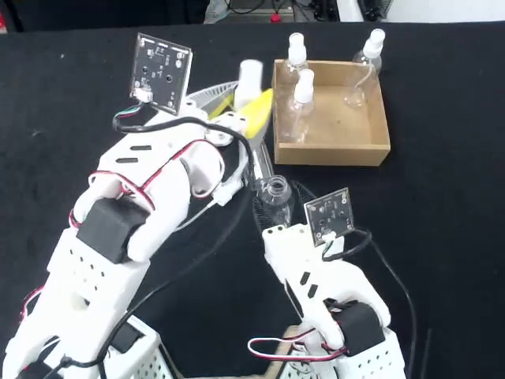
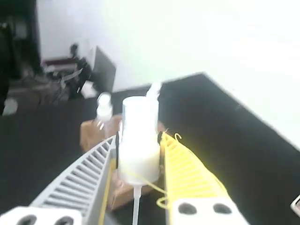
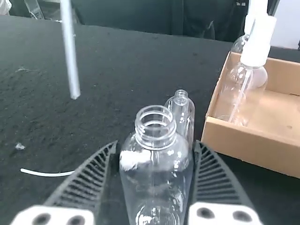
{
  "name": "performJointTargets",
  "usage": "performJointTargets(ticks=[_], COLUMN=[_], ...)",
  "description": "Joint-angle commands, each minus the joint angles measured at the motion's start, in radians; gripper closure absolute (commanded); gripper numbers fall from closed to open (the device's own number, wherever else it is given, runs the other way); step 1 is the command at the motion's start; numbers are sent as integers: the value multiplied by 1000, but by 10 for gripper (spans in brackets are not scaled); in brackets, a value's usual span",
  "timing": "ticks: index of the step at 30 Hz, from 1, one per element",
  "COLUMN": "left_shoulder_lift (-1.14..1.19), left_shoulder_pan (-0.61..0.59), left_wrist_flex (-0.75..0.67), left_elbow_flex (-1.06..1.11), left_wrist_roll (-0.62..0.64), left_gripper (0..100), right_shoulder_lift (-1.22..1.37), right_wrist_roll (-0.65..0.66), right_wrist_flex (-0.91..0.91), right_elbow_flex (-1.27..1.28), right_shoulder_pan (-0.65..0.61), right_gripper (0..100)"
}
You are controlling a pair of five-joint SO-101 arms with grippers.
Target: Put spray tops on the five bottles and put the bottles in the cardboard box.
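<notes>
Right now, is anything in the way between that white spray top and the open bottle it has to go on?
Nothing visible. The spray top hangs in the left tool, its tube in open air, off to one side of the open bottle held in the right tool.

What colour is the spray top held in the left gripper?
White. The spray top shows best in the left wrist view.

Your left gripper (image 2: 138,138) is ribbed, yellow one side and pale, perhaps grey, the other; its top (image 2: 138,115) is white. The right gripper (image 3: 154,144) is ribbed black, the bottle (image 3: 154,185) clear, box (image 1: 331,151) brown, table (image 1: 450,221) black.
</notes>
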Motion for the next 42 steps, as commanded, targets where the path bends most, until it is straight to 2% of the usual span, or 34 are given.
performJointTargets(ticks=[1,7,14,20,32,38,42], left_shoulder_lift=[-31,-28,-29,-40,-247,-219,-166], left_shoulder_pan=[47,122,119,117,120,124,124], left_wrist_flex=[-132,-201,-376,-377,-385,-390,-479], left_elbow_flex=[-59,5,193,262,318,311,297], left_wrist_roll=[9,6,5,5,5,11,11], left_gripper=[884,884,884,887,884,884,884], right_shoulder_lift=[-28,-28,-28,-28,-28,-28,-28], right_wrist_roll=[-6,-3,-3,0,2,2,2], right_wrist_flex=[-29,-29,-29,-29,-57,-57,-57], right_elbow_flex=[-13,-13,-13,-12,-4,-4,-4], right_shoulder_pan=[-15,-15,-15,-14,-12,-12,-14], right_gripper=[858,858,858,858,858,858,858])
